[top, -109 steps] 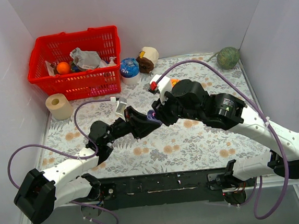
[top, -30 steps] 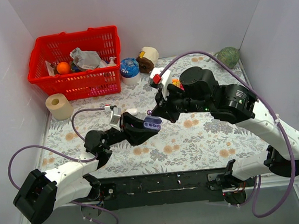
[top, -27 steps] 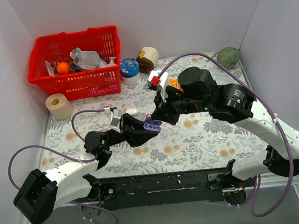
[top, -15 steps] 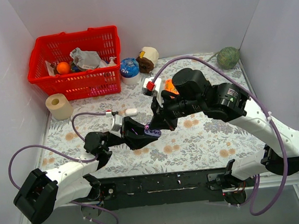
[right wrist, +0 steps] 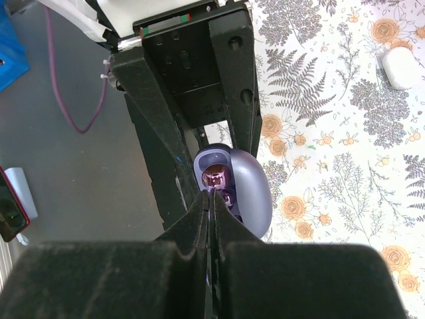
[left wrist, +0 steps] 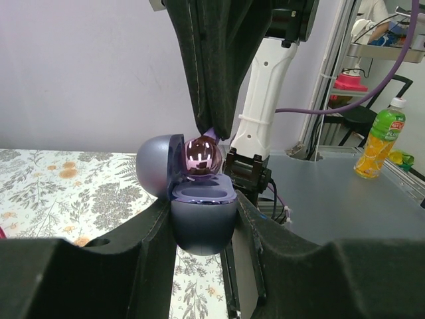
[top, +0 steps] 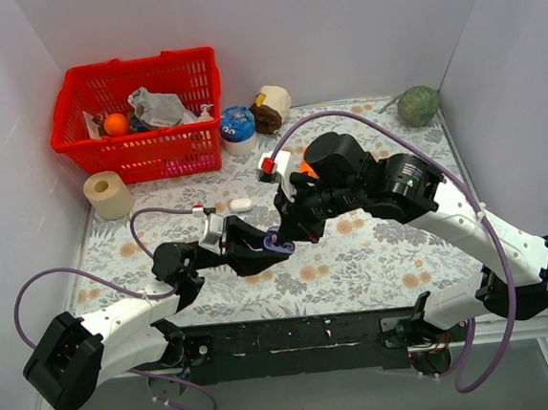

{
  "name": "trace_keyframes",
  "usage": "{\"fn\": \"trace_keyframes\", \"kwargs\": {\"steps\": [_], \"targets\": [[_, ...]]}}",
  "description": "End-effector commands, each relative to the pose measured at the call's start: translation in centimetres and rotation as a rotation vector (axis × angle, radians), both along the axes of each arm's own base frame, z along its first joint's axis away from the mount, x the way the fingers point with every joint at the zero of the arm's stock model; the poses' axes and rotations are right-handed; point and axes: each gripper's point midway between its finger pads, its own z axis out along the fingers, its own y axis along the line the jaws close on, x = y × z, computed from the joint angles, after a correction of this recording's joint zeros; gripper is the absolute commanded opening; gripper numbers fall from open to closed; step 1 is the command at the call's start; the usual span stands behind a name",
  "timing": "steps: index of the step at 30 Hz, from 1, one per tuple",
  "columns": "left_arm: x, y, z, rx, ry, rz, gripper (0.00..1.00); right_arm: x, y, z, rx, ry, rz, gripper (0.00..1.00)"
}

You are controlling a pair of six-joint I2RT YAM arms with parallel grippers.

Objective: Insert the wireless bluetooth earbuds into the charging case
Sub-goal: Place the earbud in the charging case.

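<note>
Flowered cloth covers your worktop (top: 375, 263), boxed in by plain white walls. At its far left corner stands a red basket (top: 140, 150) of odds and ends that play no part in the job. Just toward the middle from it lies a small white piece (top: 240, 205), too small for you to tell whether it is an earbud or a case.

Near the middle, your left tool (top: 255, 249) is nearly closed and clamps the rounded base of the purple charging case (left wrist: 199, 226). It holds the case off the cloth with the lid swung back. A purple earbud (left wrist: 202, 158) sits at the socket nearest the lid. Your right tool (right wrist: 210, 199) comes down on it from above with its fingers pinched together on the earbud's tip.

By my reading, you are at the end of placing this one earbud: it is in or almost in its socket but not yet let go. The other socket looks empty. No second purple earbud shows anywhere, and no white pair can be made out. So most of the job seems to remain.
</note>
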Motion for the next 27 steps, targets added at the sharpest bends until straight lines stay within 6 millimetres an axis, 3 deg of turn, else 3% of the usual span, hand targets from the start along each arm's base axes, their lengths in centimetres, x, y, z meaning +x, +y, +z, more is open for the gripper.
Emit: {"fn": "trace_keyframes", "kwargs": {"steps": [1, 21, 27], "targets": [[-0.6, 0.2, 2.2, -0.046, -0.049, -0.013, 0.0, 0.5, 0.3, 0.1, 0.019, -0.017, -0.007, 0.01], [-0.2, 0.3, 2.0, -0.05, -0.032, 0.01, 0.0, -0.3, 0.7, 1.9, 0.093, 0.003, 0.009, 0.01], [-0.2, 0.3, 2.0, -0.055, -0.03, 0.013, 0.0, -1.0, 0.9, 4.0, 0.181, 0.001, 0.028, 0.01]]}}
